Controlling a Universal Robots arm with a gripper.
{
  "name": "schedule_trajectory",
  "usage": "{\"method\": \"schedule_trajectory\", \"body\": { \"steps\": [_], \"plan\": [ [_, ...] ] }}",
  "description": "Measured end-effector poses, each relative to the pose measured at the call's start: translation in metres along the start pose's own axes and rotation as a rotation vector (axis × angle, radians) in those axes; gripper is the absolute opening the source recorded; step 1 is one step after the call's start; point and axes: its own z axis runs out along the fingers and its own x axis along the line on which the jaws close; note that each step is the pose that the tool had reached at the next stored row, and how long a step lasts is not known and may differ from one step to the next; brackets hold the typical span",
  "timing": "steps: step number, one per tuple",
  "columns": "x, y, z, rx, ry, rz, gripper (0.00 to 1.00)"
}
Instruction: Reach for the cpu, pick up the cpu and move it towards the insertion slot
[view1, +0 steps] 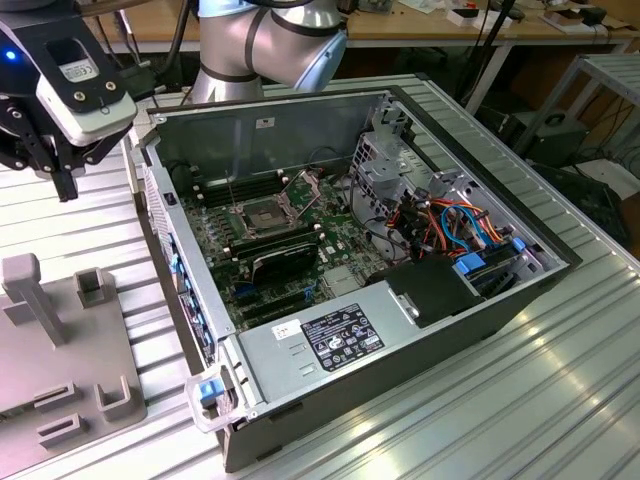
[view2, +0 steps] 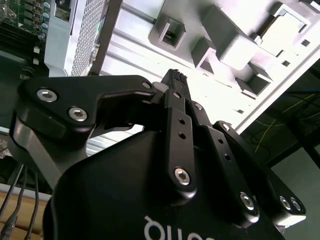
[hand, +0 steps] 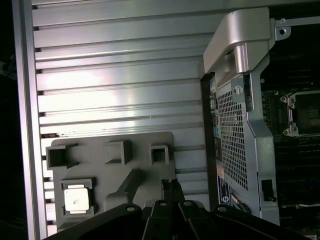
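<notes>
While the cpu (hand: 76, 200) lies face up in a square pocket (hand: 62, 186) of the grey fixture (hand: 115, 172), the gripper (hand: 170, 185) hangs near the fixture's case-side edge. Its fingers (hand: 165, 189) are pressed together with nothing between them, well apart from the cpu, and a raised wedge (hand: 127, 182) stands between the two. In the exterior view the gripper (view1: 65, 180) hovers above the ribbed table (view1: 480, 400) at the exterior view's left, beside the corner of the open case (view1: 250, 125) and above the fixture (view1: 60, 350). The insertion slot (view1: 262, 215), a dark centre ringed by a metal frame, sits on the motherboard (view1: 335, 250) inside the case. Judging by this, the work stands at the reach, with the cpu untouched and nothing lifted. A pickup from here would call for the fingers to part, line up squarely over the cpu's edges and come down without striking the pocket's walls.
</notes>
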Motion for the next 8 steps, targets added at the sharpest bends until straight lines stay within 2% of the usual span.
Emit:
{"method": "schedule_trajectory", "body": {
  "steps": [8],
  "plan": [
    [0.0078, -0.0006, 0.0014, 0.0, 0.0, 0.0, 0.11]
  ]
}}
